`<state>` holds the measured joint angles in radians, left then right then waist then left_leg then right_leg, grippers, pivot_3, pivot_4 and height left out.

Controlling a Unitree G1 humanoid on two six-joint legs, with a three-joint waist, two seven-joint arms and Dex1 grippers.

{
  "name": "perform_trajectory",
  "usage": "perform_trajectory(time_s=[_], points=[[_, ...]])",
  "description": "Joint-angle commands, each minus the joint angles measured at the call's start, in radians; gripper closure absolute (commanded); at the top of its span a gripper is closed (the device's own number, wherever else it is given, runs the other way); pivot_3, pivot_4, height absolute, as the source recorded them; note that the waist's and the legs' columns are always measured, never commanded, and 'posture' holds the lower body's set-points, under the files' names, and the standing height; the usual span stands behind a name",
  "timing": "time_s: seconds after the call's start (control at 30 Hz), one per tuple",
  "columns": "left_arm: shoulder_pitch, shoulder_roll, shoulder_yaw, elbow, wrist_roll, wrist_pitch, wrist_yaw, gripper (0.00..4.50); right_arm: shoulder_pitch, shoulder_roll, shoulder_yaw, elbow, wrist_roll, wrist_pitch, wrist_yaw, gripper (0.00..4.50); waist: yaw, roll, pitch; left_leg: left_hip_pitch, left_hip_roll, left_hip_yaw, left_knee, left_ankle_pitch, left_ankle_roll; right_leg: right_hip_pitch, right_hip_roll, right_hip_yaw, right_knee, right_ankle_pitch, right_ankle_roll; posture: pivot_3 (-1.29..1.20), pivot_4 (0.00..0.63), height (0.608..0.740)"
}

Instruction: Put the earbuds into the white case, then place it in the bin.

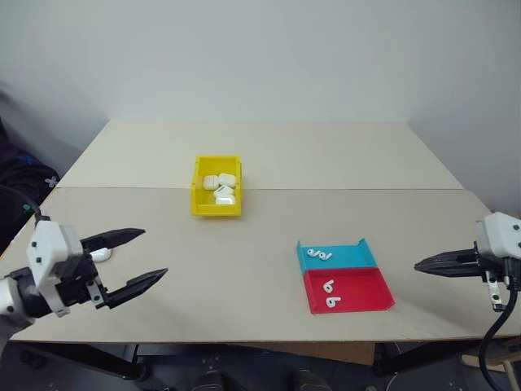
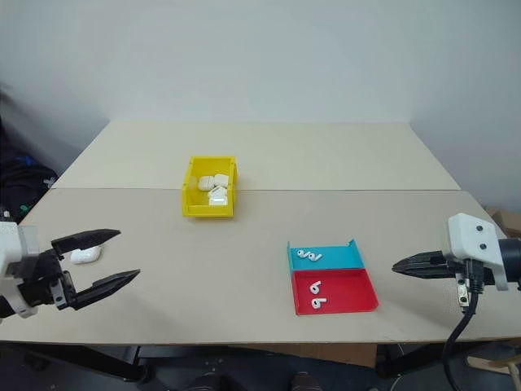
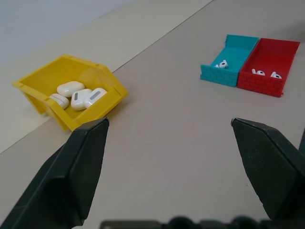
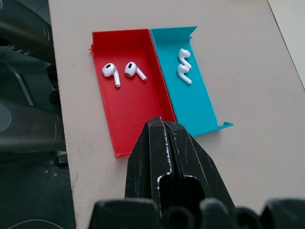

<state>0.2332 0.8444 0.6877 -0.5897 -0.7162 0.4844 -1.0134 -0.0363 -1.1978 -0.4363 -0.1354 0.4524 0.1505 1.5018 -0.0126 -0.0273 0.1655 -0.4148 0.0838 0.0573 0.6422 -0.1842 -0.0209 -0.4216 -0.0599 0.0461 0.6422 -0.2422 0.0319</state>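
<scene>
Yellow bin (image 1: 200,199) holds white cases (image 1: 221,186); tray (image 4: 119,133) holds earbuds (image 4: 123,71)

Head views overlook the table (image 1: 269,269); wrist views sit close.

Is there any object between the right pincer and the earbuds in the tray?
Nothing visible stands in the way. The right pincer, shut, hangs beside the tray, with only bare table between them. Two earbuds lie in the red half and two in the blue half, uncovered.
</scene>
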Motion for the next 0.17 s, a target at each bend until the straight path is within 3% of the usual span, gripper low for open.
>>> perform_trajectory(time_s=[0.03,0.17], points=[[0.007,0.008,0.039,-0.036,-0.039,0.01,0.014,0.05,-0.026,-0.017,0.005,-0.009,0.0,-0.015,0.001,4.5,0.0,0.0,0.0,0.0,0.0,0.0,0.0,0.0,0.0,0.0,0.0,0.0,0.0,0.0,0.0,0.0,0.15,0.74],[0.018,0.011,0.042,-0.039,-0.048,0.019,0.029,0.05,-0.023,-0.01,0.008,-0.014,-0.007,-0.019,-0.007,4.5,0.0,0.0,0.0,0.0,0.0,0.0,0.0,0.0,0.0,0.0,0.0,0.0,0.0,0.0,0.0,0.0,0.15,0.74]])
